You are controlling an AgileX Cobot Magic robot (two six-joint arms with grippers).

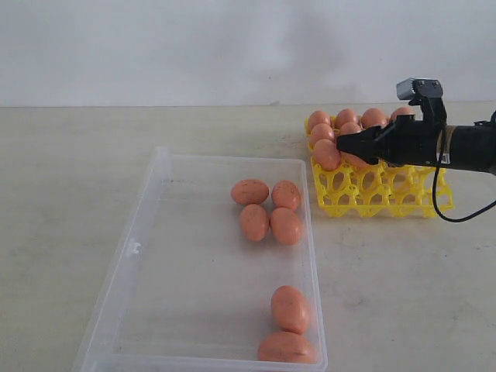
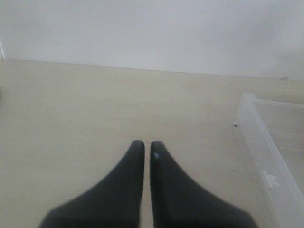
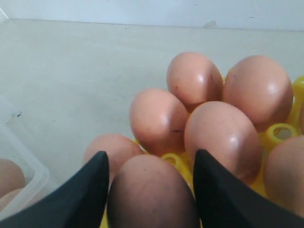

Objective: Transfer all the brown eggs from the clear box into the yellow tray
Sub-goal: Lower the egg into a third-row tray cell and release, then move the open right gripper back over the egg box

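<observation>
My right gripper point(image 1: 345, 145) hovers over the left side of the yellow tray point(image 1: 380, 190), part open, with a brown egg point(image 3: 151, 194) between its black fingers point(image 3: 85, 190). Several brown eggs point(image 1: 374, 117) sit in the tray's back and left cups, seen close up as eggs point(image 3: 216, 135) around yellow posts point(image 3: 280, 133). In the clear box point(image 1: 132, 248), a cluster of eggs point(image 1: 269, 209) lies near the far right wall. Two more eggs point(image 1: 290, 308) lie at its near right corner. My left gripper point(image 2: 147, 144) is shut on nothing above bare table.
The clear box's rim point(image 2: 266, 156) runs beside my left gripper. The tray's front rows point(image 1: 387, 198) hold no eggs. A corner of the clear box point(image 3: 19, 156) shows in the right wrist view. A pale wall stands behind the table.
</observation>
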